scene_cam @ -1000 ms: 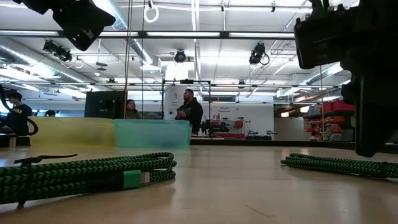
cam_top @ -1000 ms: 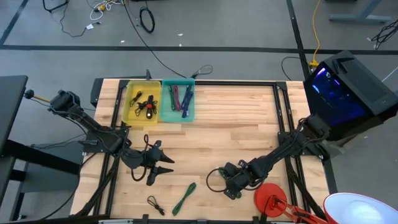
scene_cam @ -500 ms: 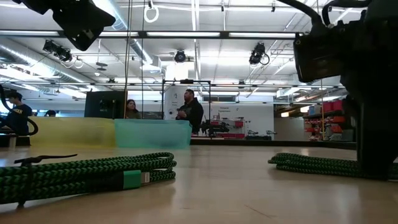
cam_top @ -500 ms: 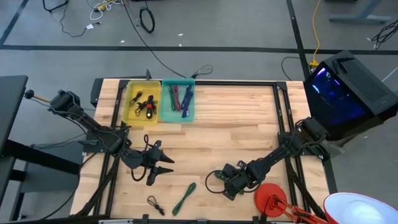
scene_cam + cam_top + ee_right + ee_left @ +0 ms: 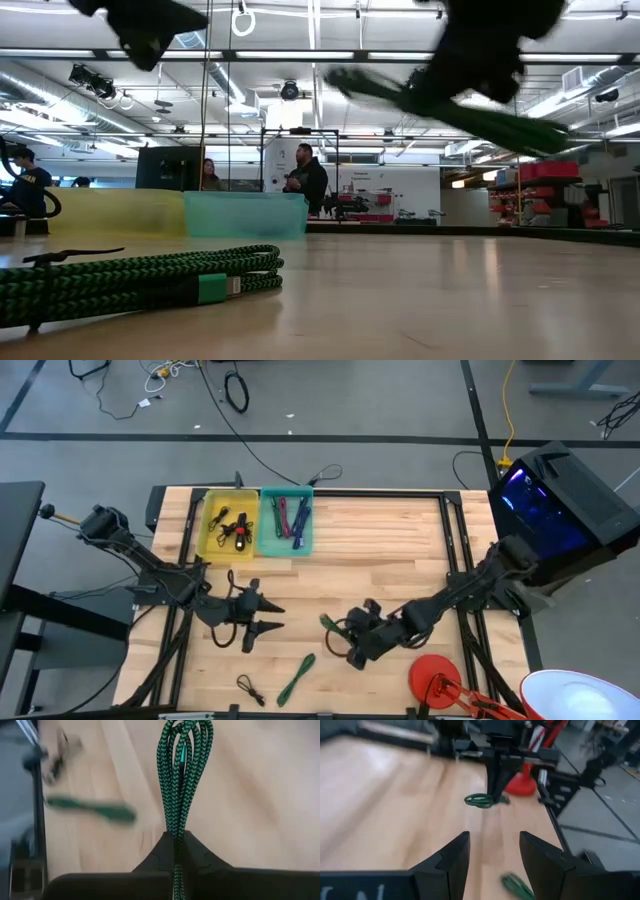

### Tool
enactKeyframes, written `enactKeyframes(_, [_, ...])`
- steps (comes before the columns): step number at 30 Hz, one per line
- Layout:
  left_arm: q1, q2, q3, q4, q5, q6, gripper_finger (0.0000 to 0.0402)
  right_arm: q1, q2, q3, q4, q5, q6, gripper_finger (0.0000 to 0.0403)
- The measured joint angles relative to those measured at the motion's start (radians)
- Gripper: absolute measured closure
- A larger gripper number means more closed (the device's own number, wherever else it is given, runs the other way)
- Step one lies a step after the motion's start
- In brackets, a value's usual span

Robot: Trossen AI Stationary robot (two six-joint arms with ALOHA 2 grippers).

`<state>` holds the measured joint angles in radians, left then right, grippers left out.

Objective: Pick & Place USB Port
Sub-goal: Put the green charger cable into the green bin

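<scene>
A coiled green braided USB cable hangs in my right gripper, which is shut on it over the table's near middle. The low view shows the cable well above the tabletop. My left gripper hovers open to the cable's left, and its wrist view looks at the held cable. A second green cable lies flat near the table's near edge. It fills the low view's foreground. My right gripper pinches the bundled strands of the green cable near the middle of the coil between its two fingers. The fingers lie across the cable's length. The cable is lifted clear of the table, and its loops stick out to one side of the fingers.
A yellow bin and a teal bin holding cables stand side by side at the far left. A small black cable lies near the near edge. A red lamp base sits near right. Bare wood lies between the arms and the bins.
My right gripper has risen from the tabletop and moved toward the table's left, carrying the green cable. The cable lay on the wood a second ago and now hangs clear above it.
</scene>
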<state>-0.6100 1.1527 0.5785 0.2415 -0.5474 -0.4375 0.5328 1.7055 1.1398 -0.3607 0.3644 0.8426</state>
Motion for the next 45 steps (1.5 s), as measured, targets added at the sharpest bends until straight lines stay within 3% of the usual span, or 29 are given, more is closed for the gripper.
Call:
enactKeyframes(2, [0.021,0.000,0.000,0.071,-0.010,0.069,0.0225,-0.008,-0.025,0.015,0.060,0.077,-0.100,0.0401])
enactKeyframes(5, [0.052,0.000,0.000,0.230,0.001,0.186,0.0225,-0.019,-0.055,0.039,0.291,0.134,-0.296,0.0402])
enactKeyframes(11, [0.127,0.040,0.001,0.505,0.173,0.319,0.0225,-0.045,-0.052,0.051,0.586,0.120,-0.586,0.0402])
enactKeyframes(24, [0.216,0.227,0.000,0.851,0.421,0.355,0.0225,-0.090,-0.044,0.054,0.682,0.125,-0.669,0.0402])
enactKeyframes(30, [0.228,0.242,0.005,0.879,0.415,0.350,0.0241,-0.093,-0.038,0.054,0.688,0.116,-0.669,0.0402])
enactKeyframes(36, [0.228,0.242,0.005,0.883,0.362,0.358,0.0379,-0.097,-0.038,0.054,0.688,0.117,-0.669,0.0402])
enactKeyframes(40, [0.226,0.241,0.005,0.878,0.285,0.368,0.0381,-0.098,-0.038,0.054,0.686,0.129,-0.676,0.0398])
enactKeyframes(45, [0.228,0.212,0.005,0.814,0.237,0.405,0.0381,-0.100,-0.039,0.054,0.658,0.130,-0.693,0.0359])
